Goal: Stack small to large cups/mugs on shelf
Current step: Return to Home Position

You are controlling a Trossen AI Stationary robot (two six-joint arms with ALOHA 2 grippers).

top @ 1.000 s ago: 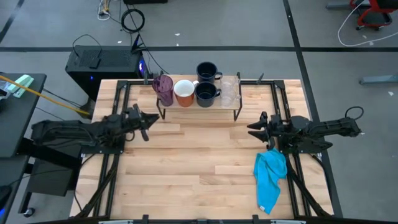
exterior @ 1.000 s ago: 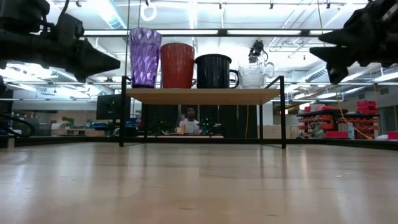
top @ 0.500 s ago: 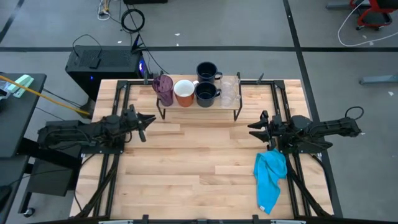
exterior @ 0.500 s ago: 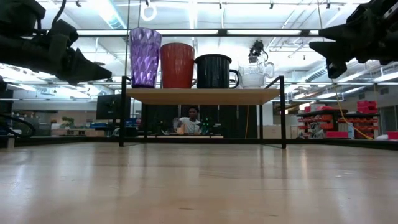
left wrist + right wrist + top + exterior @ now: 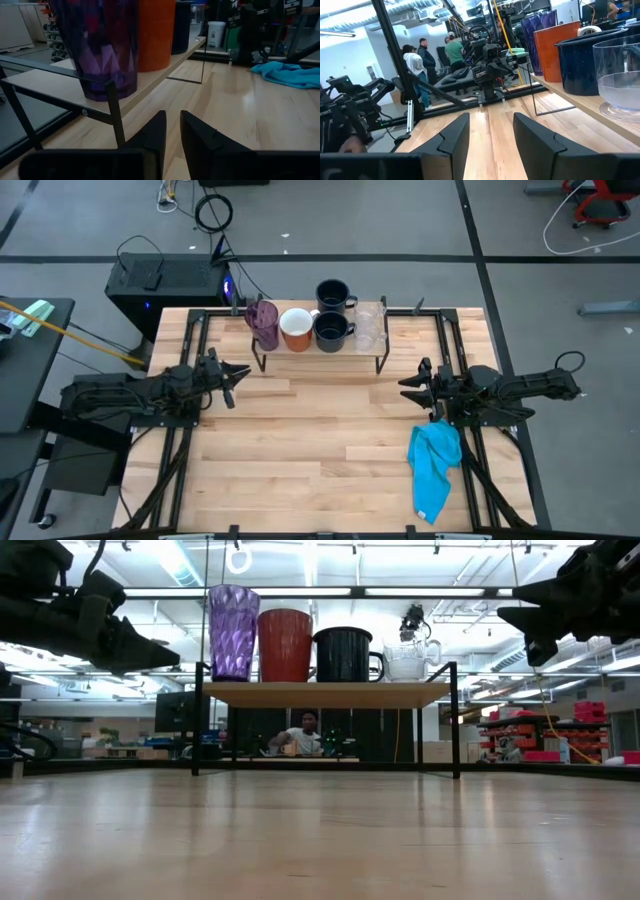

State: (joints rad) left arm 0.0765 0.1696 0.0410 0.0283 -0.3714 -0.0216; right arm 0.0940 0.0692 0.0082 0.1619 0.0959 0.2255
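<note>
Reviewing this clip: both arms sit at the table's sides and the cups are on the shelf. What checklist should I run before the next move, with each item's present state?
1. Left gripper empty: ok, narrow gap, nothing between the fingers.
2. Right gripper empty: ok, open, holding nothing.
3. Both grippers apart from the shelf: ok in the high view.
4. Front row descends in height, purple tumbler, white-and-orange mug, navy mug, clear glass: ok.
5. Rear navy mug fully on the shelf: cannot tell.
6. Blue cloth clear of the right arm: cannot tell.
</note>
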